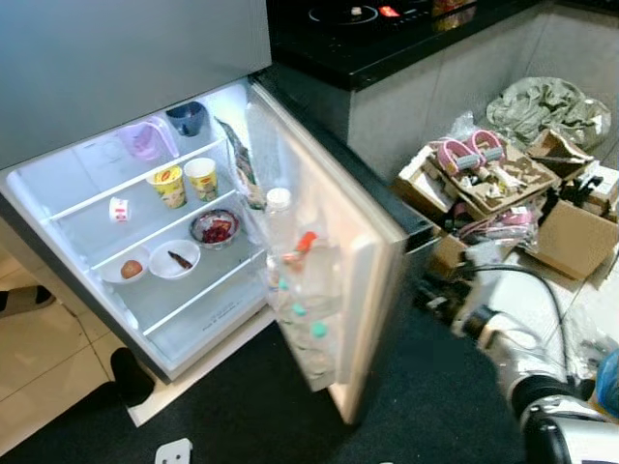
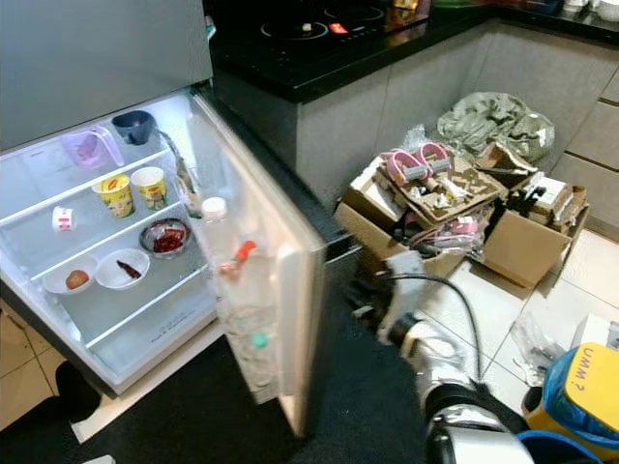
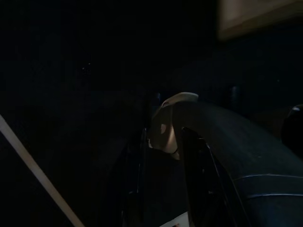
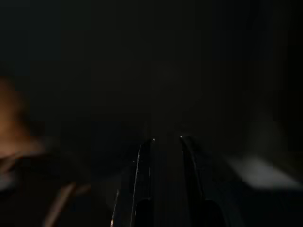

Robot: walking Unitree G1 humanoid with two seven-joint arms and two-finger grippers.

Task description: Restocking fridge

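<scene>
The fridge (image 1: 92, 208) stands open and lit. Its shelves hold two yellow cups (image 1: 169, 186), a bowl of red food (image 1: 215, 229), two white plates (image 1: 175, 259) and a small white tub (image 1: 119, 209). A purple container (image 1: 145, 141) and a blue cup (image 1: 187, 118) sit on the top shelf. The open door (image 1: 363, 261) carries several clear bottles (image 1: 290, 280) in its racks. My right gripper (image 2: 366, 298) reaches low on the outer side of the door, its fingers (image 4: 144, 156) close together with nothing between them. The left gripper (image 3: 163, 142) hangs in the dark.
Open cardboard boxes of clutter (image 1: 484, 179) and a brown box (image 1: 575, 237) crowd the floor to the right. A black counter with a hob (image 1: 387, 34) runs behind. A dark mat (image 1: 242, 416) lies before the fridge, a black shoe (image 1: 131, 375) at its corner. A yellow container (image 2: 585, 387) sits at the lower right.
</scene>
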